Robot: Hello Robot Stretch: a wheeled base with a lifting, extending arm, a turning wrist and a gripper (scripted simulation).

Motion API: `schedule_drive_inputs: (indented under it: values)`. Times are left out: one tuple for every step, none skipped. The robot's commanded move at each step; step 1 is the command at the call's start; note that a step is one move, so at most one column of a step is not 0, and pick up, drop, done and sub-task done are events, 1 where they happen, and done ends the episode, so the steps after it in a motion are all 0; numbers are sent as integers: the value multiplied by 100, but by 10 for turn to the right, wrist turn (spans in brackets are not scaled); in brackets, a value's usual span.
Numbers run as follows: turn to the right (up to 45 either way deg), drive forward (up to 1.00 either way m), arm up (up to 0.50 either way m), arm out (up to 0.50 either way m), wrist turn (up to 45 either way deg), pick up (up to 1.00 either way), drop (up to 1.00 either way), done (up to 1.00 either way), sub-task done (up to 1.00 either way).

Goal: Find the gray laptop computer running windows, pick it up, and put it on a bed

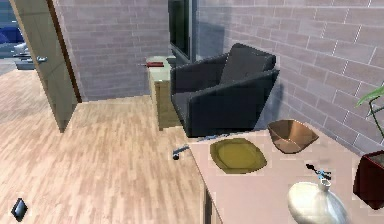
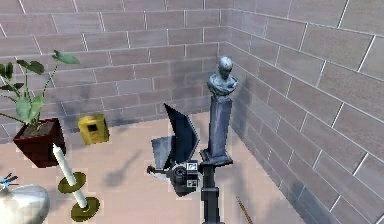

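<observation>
**One laptop, one arm right on top of it: looks like the grab step**

One dark gray laptop (image 2: 181, 133) sits on the pale pink counter (image 2: 125, 160), lid up like a wedge. It's far back in the corner where the gray brick walls (image 2: 300, 80) meet, just left of a tall stone-colored bust (image 2: 222, 80) on a slab pedestal. I can't make out what's on the screen. The arm (image 2: 210, 198) comes up from the near edge and the hand (image 2: 160, 169) is right at the laptop's near side. Honestly can't tell what the fingers are doing or whether they've got anything, since the laptop sits on the counter right behind them.

My read: the searching is done and this is the pick-up. The next move needs a solid hold on a thin, smooth, flat edge. Then comes a clean lift that doesn't clip the bust, which looks tall and tippy. The bed comes after that.

Other stuff:
- a leafy plant (image 2: 28, 80) in a blocky dark red pot (image 2: 40, 145) at far left
- a small yellow box (image 2: 93, 128) by the wall
- a white candle (image 2: 61, 163) on a round olive holder at near left

Looking ahead, there's a puffy dark armchair (image 1: 222, 90) on a plank wood floor (image 1: 100, 150). Nearer, the counter carries a flat olive plate (image 1: 238, 154) and a glossy brown bowl (image 1: 292, 135).
</observation>
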Motion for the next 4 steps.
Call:
schedule_drive_inputs:
  values:
    - [0, 0, 0, 0, 0, 100, 0, 0, 0]
    - [0, 0, 10, 0, 0, 0, 0, 0, 0]
    - [0, 0, 22, 0, 0, 0, 0, 0, 0]
    - [0, 0, 0, 0, -450, 0, 0, 0, 0]
